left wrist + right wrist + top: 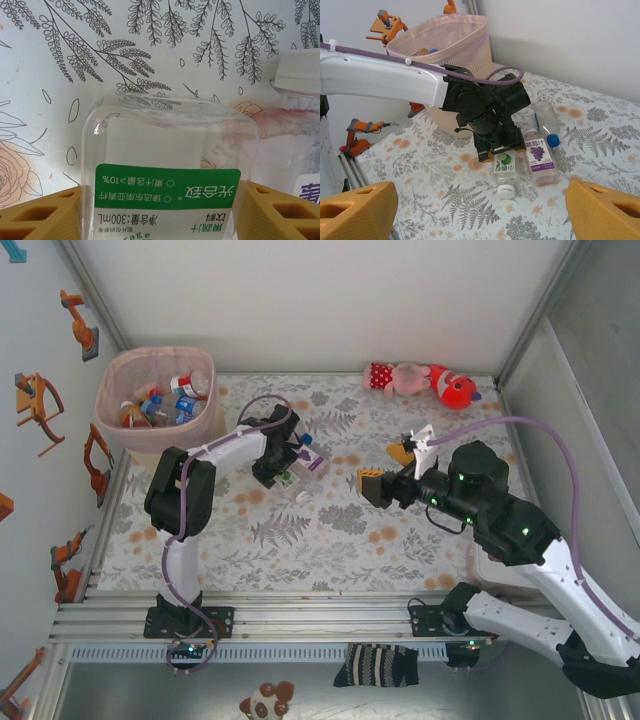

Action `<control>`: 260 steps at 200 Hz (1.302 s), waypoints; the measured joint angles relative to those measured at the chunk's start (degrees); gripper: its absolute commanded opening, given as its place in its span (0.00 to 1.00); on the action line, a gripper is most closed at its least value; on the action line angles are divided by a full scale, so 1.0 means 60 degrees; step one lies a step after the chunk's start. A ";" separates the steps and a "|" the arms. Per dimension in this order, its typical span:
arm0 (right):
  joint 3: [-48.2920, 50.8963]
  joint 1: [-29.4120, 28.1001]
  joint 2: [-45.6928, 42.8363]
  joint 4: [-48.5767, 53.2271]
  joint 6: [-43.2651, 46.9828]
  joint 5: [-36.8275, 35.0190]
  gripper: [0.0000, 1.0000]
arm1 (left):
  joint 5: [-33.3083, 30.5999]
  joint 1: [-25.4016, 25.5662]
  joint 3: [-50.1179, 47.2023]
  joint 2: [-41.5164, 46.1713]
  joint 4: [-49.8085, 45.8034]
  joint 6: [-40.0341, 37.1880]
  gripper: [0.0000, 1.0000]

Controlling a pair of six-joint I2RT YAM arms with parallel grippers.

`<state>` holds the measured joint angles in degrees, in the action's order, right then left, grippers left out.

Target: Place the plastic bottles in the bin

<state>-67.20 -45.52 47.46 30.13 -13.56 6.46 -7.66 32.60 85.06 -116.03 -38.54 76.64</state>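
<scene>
The pale pink bin [118, 425] [445, 40] stands at the far left with several bottles inside. Three plastic bottles lie together mid-table. One is clear with a green label [290, 480] [167, 150] [505, 167]. One has a purple label [313, 462] [300, 130] [540, 160]. One is clear with a blue cap [303, 440] [547, 122]. My left gripper [283, 462] [160, 200] [495, 145] is down on the table, closing on the green-label bottle, with a yellow finger against each side. My right gripper [385, 468] [480, 215] hovers to the right of the bottles, open and holding nothing.
A pink-and-red plush toy [420, 380] lies at the far edge. A striped sock [375, 665] and a small plush figure [265, 702] sit below the front rail. Walls close in on the left, back and right. Floral tabletop [300, 540] stretches in front of the bottles.
</scene>
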 measured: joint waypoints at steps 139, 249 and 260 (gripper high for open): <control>0.0007 0.0000 0.0029 0.0011 0.0004 0.0011 0.86 | -0.1290 0.0117 0.0612 0.4102 0.0051 -0.1763 0.59; 0.0007 0.0000 0.0229 -0.0142 0.0007 0.0157 0.86 | -0.0885 -0.3665 0.1654 0.6772 0.0291 -0.1610 0.59; 0.0007 0.0000 0.0251 -0.0142 0.0004 0.0193 0.86 | -0.0586 -0.4324 0.1694 0.6776 0.0324 -0.1337 0.59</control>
<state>-67.16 -45.52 48.97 29.28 -13.54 7.62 -11.18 6.66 95.22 -75.37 -36.60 68.62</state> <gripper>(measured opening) 0.861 0.631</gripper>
